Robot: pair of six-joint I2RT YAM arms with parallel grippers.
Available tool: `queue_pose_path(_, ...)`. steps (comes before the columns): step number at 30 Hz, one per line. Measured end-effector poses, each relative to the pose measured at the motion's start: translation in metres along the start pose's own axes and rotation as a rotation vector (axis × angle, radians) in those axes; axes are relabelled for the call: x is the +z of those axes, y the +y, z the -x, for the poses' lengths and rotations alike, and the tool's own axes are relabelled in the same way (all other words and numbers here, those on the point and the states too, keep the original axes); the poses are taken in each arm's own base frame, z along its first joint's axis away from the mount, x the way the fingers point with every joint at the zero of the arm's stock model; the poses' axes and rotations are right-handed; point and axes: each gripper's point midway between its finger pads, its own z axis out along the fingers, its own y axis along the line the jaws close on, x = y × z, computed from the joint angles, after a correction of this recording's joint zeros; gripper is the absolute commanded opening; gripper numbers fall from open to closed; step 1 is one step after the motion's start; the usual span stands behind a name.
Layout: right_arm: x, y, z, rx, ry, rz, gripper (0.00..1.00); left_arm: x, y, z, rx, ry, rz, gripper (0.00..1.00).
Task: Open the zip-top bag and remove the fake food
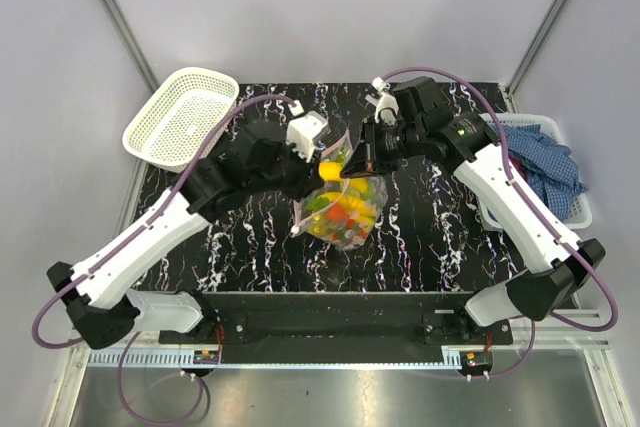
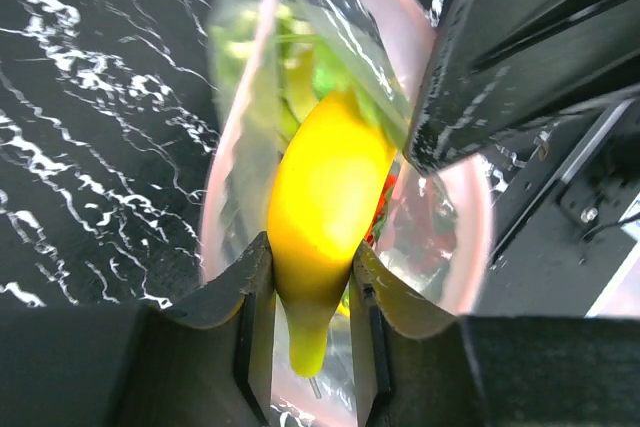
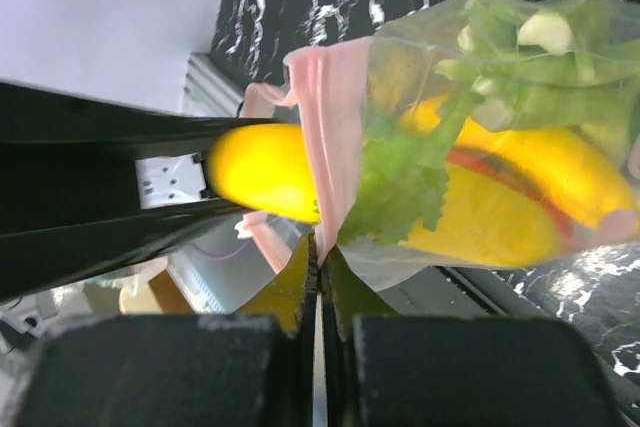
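Left wrist view: left gripper (image 2: 312,282) part-closed, 2 fingers clamped on a yellow banana (image 2: 325,187) at the mouth of the zip-top bag (image 1: 365,192); right gripper (image 3: 318,257) fully closed, pinching the bag's pink zip edge. Bag sits on the black marbled surface (image 1: 420,237), well right of the white mesh basket (image 1: 180,117) and nearer the arm bases. Other fake food (image 3: 500,217) inside.

- we find the zip-top bag (image 1: 345,209) at the middle of the table (image 1: 430,237).
- a banana (image 1: 327,167) sticks out of the bag's far end.
- behind and left of the bag: a basket (image 1: 180,117).
- right of the bag: a bin (image 1: 583,213) holding a cloth (image 1: 545,162).
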Motion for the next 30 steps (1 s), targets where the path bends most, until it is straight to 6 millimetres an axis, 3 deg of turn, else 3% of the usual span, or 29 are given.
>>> queue_pose_path(6, 0.002, -0.014, 0.001, -0.001, -0.023, -0.064, 0.00, -0.044, 0.013, 0.020, -0.042, -0.100, 0.099, 0.00)
queue_pose_path(11, 0.004, -0.028, 0.001, 0.011, -0.036, -0.123, 0.00, -0.098, 0.031, 0.034, -0.070, -0.257, 0.212, 0.00)
queue_pose_path(15, 0.006, -0.034, -0.001, 0.018, -0.035, -0.145, 0.00, -0.138, 0.055, 0.036, -0.158, -0.416, 0.352, 0.00)
queue_pose_path(18, 0.006, -0.035, -0.001, 0.019, -0.034, -0.145, 0.00, -0.154, 0.078, 0.041, -0.257, -0.530, 0.469, 0.00)
queue_pose_path(20, 0.006, -0.034, -0.001, 0.018, -0.033, -0.143, 0.00, -0.155, 0.095, 0.049, -0.337, -0.595, 0.543, 0.00)
queue_pose_path(25, 0.002, -0.029, -0.002, 0.006, -0.031, -0.127, 0.00, -0.137, 0.169, 0.068, -0.581, -0.701, 0.717, 0.00)
queue_pose_path(28, -0.004, -0.022, 0.003, -0.021, -0.044, -0.115, 0.00, -0.119, 0.231, 0.063, -0.722, -0.743, 0.781, 0.00)
queue_pose_path(30, -0.009, -0.017, 0.006, -0.045, -0.056, -0.107, 0.00, -0.103, 0.268, 0.047, -0.807, -0.756, 0.787, 0.00)
